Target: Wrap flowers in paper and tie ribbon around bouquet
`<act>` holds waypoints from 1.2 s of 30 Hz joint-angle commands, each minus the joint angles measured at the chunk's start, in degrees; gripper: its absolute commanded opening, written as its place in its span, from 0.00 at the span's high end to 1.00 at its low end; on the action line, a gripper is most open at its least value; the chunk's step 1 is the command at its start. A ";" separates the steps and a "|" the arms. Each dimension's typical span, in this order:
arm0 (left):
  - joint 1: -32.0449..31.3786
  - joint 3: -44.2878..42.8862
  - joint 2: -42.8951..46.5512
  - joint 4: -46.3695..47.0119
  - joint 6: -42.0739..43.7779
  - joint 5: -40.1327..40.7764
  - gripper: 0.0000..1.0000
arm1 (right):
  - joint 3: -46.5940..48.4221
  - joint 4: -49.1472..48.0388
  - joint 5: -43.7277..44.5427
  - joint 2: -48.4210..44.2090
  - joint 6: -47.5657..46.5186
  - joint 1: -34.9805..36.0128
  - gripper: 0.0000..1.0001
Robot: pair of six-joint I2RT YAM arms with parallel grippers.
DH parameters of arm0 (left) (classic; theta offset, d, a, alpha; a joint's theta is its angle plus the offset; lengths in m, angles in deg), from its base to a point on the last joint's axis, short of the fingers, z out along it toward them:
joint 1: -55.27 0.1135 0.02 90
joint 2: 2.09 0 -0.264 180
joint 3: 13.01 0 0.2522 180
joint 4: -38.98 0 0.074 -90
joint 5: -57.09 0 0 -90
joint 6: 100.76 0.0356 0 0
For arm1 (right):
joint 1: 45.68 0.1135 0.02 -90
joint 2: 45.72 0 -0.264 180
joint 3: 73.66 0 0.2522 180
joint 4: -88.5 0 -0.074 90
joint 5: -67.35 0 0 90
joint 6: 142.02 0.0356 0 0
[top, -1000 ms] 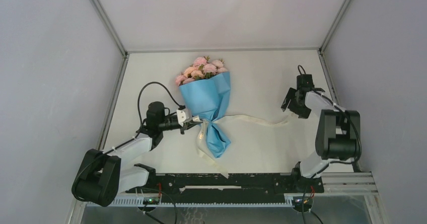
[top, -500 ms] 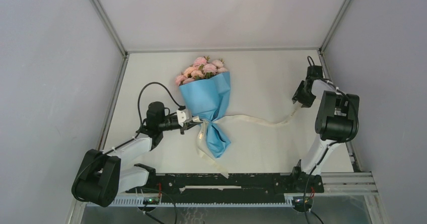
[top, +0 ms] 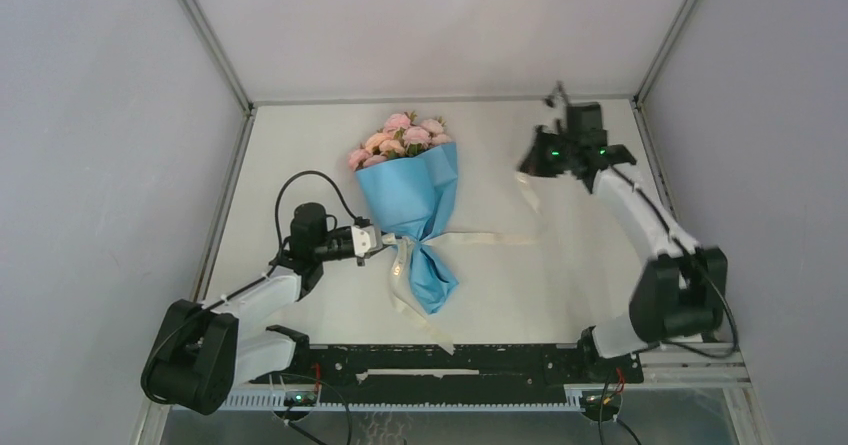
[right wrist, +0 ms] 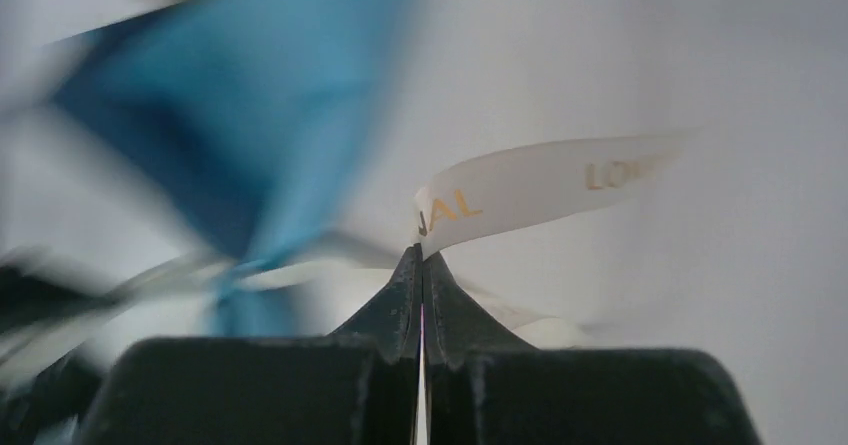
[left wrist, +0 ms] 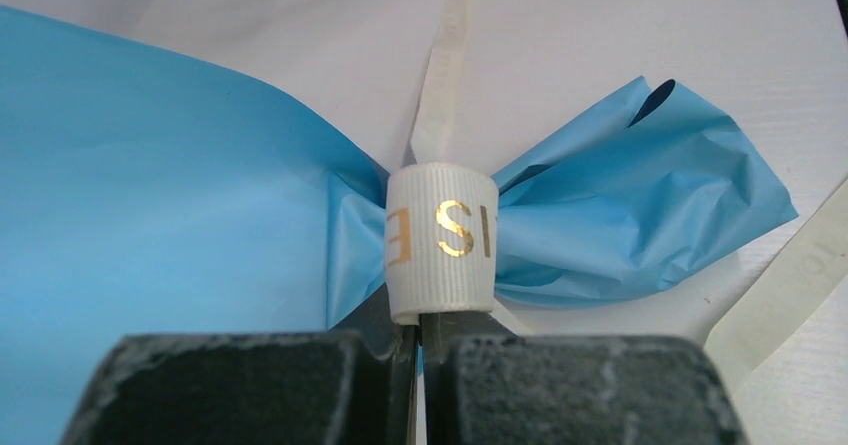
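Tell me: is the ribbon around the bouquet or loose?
Around it: in the left wrist view the ribbon bands the pinched paper.

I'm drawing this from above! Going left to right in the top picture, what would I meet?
Left gripper → bouquet → right gripper. The ribbon stretches across several of these, so it's left out.

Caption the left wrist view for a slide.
Left gripper pinching the cream ribbon cinched around the neck of the light-blue paper wrap.
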 commanded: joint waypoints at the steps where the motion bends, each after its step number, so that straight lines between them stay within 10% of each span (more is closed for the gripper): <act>1: -0.32 1.75 2.24 0.25 4.55 -1.66 1.00 | 1.47 -13.31 -12.37 -15.44 3.50 22.85 1.00; 6: -0.66 3.58 4.34 0.10 7.72 -1.94 1.00 | 6.16 -30.70 -4.72 -7.48 13.71 39.18 1.00; 16: -1.32 3.44 7.16 -3.98 8.55 -2.05 1.00 | 36.91 -17.49 8.85 20.49 14.79 51.63 1.00; 21: -1.38 3.66 8.01 -4.30 7.88 -2.04 1.00 | 35.42 -18.09 10.18 23.65 19.04 49.74 1.00; 31: -1.38 2.79 8.29 -3.35 2.31 -1.04 1.00 | 26.38 -16.28 -11.13 13.37 1.89 43.37 0.05; 36: -1.38 2.60 8.81 -3.03 1.10 -0.81 1.00 | 4.11 -28.41 -28.48 -0.60 -7.02 36.89 0.04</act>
